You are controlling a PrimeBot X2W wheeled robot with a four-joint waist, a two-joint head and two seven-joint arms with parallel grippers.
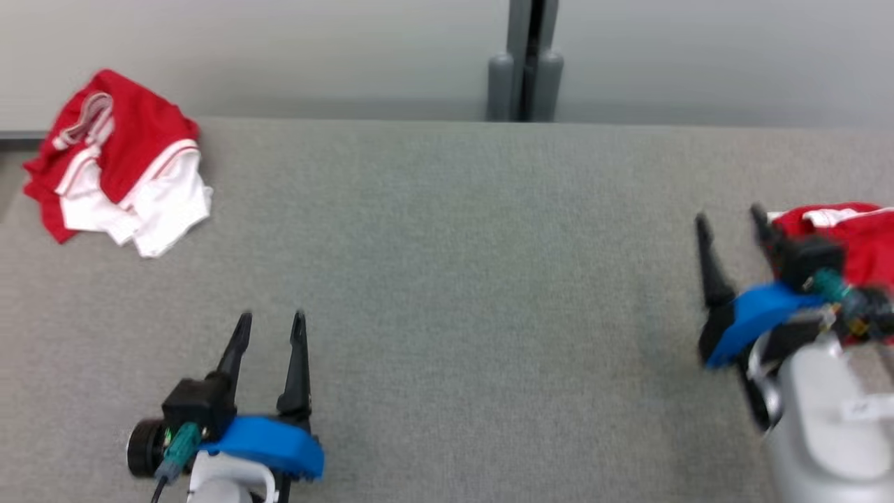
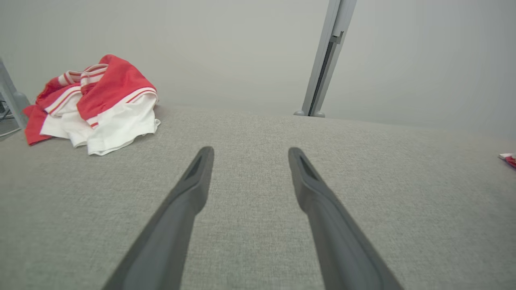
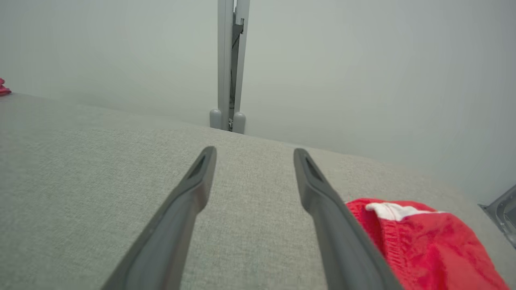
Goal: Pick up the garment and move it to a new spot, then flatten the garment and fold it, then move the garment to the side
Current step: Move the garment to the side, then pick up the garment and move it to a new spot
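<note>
Head view — red garment [image 1: 853, 234] lies just right of the spread right pincer [image 1: 728, 216] — ungripped.

On the table [image 1: 447, 279], well left of the post [image 1: 525, 63] standing behind it, lies a heap [image 1: 119, 161]. Well right of the post lies the garment [image 1: 866, 241], with the right gripper [image 1: 728, 214] just beside it. The left gripper [image 1: 272, 316] is nearer me, left of the post.

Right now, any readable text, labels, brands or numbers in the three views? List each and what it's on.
No text is readable in any view.
Pale right forearm: small dark mark in the head view, too blurred to read.
Red garment at the right edge: no print visible.
Red and white pile at the far left: stripes, no lettering visible.
Grey table: no markings visible.
</note>
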